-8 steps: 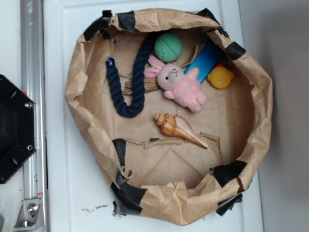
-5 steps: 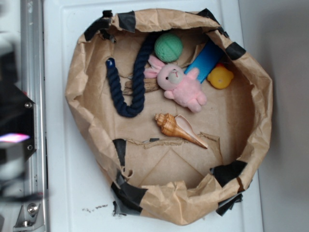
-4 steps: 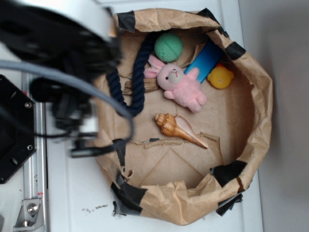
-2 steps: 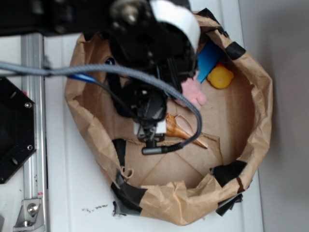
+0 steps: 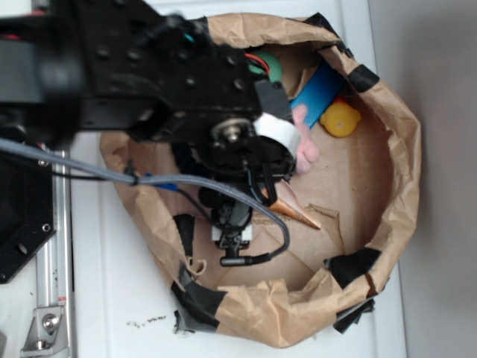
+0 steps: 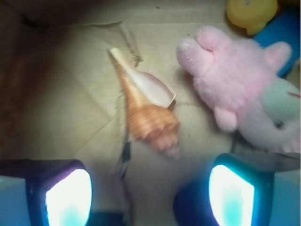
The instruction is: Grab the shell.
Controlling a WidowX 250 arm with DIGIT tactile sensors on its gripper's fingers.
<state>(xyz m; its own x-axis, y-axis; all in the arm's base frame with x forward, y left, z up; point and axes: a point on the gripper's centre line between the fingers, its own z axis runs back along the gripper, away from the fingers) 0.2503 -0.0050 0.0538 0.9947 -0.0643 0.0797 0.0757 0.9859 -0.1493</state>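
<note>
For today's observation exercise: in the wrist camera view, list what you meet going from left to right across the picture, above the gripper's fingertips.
Shell → pink plush bunny → blue block at the right edge. The yellow duck toy overlaps the bunny's span, so it is left out.

No words, labels, brand names or numbers can be read in either view. The robot arm (image 5: 149, 74) shows black housing, a white band and cables, though it is blurred and may carry small markings too faint to make out. The paper bag (image 5: 387, 186) is plain apart from the black tape around its rim.
</note>
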